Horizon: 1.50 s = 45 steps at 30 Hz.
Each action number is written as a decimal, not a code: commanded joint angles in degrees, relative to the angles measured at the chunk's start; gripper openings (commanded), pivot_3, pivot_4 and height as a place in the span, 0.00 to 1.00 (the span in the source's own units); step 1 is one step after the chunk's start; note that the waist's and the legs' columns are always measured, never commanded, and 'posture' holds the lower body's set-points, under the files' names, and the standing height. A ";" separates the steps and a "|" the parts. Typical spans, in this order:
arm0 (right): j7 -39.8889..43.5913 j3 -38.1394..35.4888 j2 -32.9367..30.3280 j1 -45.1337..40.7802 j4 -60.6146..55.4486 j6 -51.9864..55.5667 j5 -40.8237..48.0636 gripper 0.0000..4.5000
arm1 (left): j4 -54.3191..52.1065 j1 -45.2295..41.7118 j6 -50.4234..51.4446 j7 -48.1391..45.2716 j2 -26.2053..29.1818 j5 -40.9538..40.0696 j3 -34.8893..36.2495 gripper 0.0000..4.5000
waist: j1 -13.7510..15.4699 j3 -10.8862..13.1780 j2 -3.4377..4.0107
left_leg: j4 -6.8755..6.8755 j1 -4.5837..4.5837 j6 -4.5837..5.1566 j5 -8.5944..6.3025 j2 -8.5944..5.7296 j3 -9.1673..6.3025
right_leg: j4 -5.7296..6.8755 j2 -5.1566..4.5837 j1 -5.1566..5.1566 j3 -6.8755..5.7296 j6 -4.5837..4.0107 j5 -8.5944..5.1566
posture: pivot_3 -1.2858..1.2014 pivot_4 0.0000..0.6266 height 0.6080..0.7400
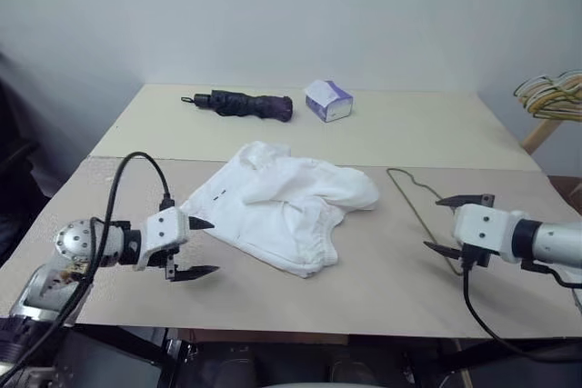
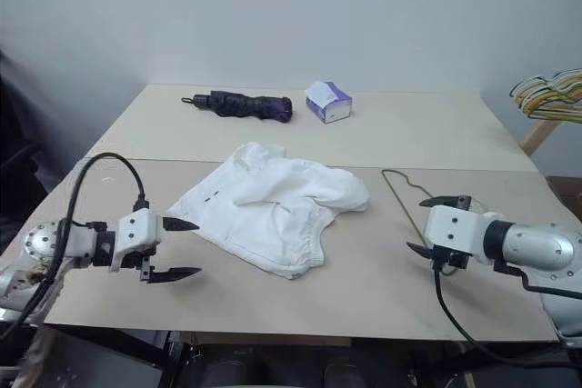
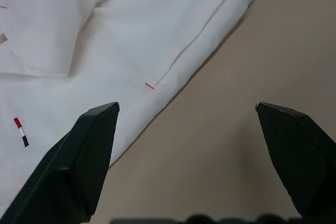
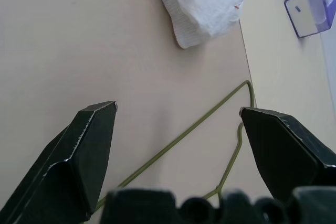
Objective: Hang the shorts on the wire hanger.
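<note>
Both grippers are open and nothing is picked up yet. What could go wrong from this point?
The shorts lie crumpled in a heap, so the left gripper, open beside their edge, may pinch several layers or only a hem. The wire hanger is thin and flat on the table; the open right gripper above it may slip off or push it aside.

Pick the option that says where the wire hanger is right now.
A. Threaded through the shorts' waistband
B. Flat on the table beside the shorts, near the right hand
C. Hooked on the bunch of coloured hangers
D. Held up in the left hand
B: the hanger lies flat on the table, apart from the shorts, with the open right hand just over its near end.
</note>
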 commanded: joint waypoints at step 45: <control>-6.21 30.24 11.58 -11.14 -7.69 -3.46 -23.98 0.01 | 14.57 -10.42 -11.02 -0.21 4.04 7.87 -0.76 1.00 | -0.38 -0.19 -0.31 | 0.03 -0.10 -0.03 0.00 0.08 0.04 | 0.10 0.07 -0.13 -0.11 -0.03 -0.02 | 0.50 0.00 1.00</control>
